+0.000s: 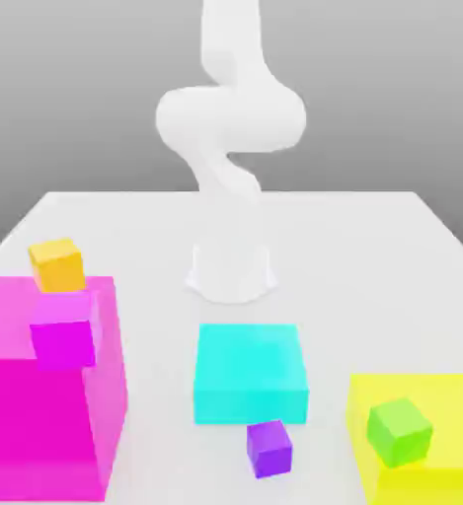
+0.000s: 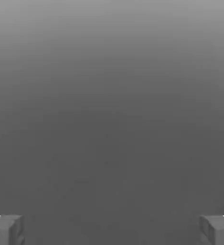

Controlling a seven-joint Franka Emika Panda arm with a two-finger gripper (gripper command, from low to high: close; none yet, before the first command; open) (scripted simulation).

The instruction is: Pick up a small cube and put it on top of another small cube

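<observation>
Several small cubes are spread over the white table (image 1: 373, 256). An orange cube (image 1: 57, 264) and a small magenta cube (image 1: 63, 333) sit on top of a large magenta block (image 1: 38, 424) at the exterior view's left. A purple cube (image 1: 270, 448) lies on the table just in front of a cyan block (image 1: 251, 375). A green cube (image 1: 400, 431) rests on a yellow block (image 1: 452, 404) at the right. In the hand view my gripper (image 2: 112, 232) is open, its fingertips (image 2: 6, 229) far apart against plain grey, with nothing between them.
The white arm (image 1: 230, 128) rises from its base (image 1: 231, 271) at the table's middle back and curves up past the top of the exterior view. The three large blocks line the front of the table, the magenta one the tallest.
</observation>
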